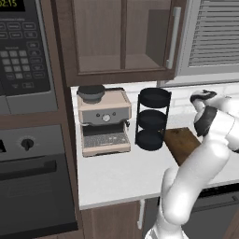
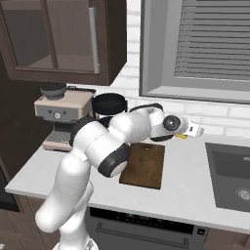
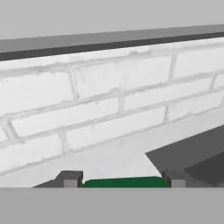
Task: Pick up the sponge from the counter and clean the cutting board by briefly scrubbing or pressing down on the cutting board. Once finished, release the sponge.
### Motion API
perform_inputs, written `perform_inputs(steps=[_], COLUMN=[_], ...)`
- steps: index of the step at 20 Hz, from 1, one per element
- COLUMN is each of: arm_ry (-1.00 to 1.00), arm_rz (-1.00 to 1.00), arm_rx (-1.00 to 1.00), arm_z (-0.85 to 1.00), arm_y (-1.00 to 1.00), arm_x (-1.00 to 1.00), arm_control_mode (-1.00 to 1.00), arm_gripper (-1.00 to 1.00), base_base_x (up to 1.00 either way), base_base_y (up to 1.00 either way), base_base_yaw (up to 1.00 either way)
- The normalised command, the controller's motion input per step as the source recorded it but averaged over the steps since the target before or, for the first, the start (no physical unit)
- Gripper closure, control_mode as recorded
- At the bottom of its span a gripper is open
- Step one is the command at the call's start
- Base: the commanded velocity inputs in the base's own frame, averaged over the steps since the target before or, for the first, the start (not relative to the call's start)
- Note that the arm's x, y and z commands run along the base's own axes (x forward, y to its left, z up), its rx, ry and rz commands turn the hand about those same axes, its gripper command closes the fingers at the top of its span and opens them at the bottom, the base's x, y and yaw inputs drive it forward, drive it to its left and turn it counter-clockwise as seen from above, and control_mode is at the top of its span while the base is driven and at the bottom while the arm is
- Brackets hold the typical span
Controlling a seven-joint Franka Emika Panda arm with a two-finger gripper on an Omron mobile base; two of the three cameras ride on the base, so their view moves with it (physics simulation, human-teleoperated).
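Green sponge (image 3: 126, 182) sits between the tool's (image 3: 121, 179) fingertips (image 3: 70, 178).

the sponge (image 3: 126, 182) is seen as a green strip between the two dark finger tips in the hand view, its top layer facing the camera; in the right base view a yellow sliver of it (image 2: 181, 136) is glimpsed under the hand, beyond the board's far right corner. the cutting board (image 2: 144, 164) is laid flat on the white counter (image 2: 185, 195), dark brown, thin and rectangular, its top bare. in the left base view the cutting board (image 1: 183, 142) is partly covered by the arm.
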Motion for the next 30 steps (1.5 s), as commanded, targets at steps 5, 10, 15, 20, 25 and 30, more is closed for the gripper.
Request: perform_inputs(steps=[5, 10, 15, 20, 25, 30], arm_ry=[0.29, 0.17, 0.22, -0.07, -0.12, 0.06], arm_rz=[0.0, -0.02, 0.0, 0.0, 0.0, 0.0], arm_rx=[0.0, 0.03, 0.05, 0.01, 0.02, 0.05], arm_z=[0.55, -0.09, -0.71, -0.99, -0.67, -0.14], arm_y=[-0.82, -0.24, -0.03, 0.0, -0.05, -0.22], arm_x=[-0.97, -0.99, -0.79, -0.22, -0.07, 0.0], arm_control_mode=[-1.0, -1.0, -1.0, -1.0, -1.0, -1.0], arm_gripper=[1.0, 1.0, 1.0, 1.0, 1.0, 1.0], base_base_x=[0.0, 0.0, 0.0, 0.0, 0.0, 0.0], base_base_y=[0.0, 0.0, 0.0, 0.0, 0.0, 0.0], base_base_yaw=[0.0, 0.0, 0.0, 0.0, 0.0, 0.0])
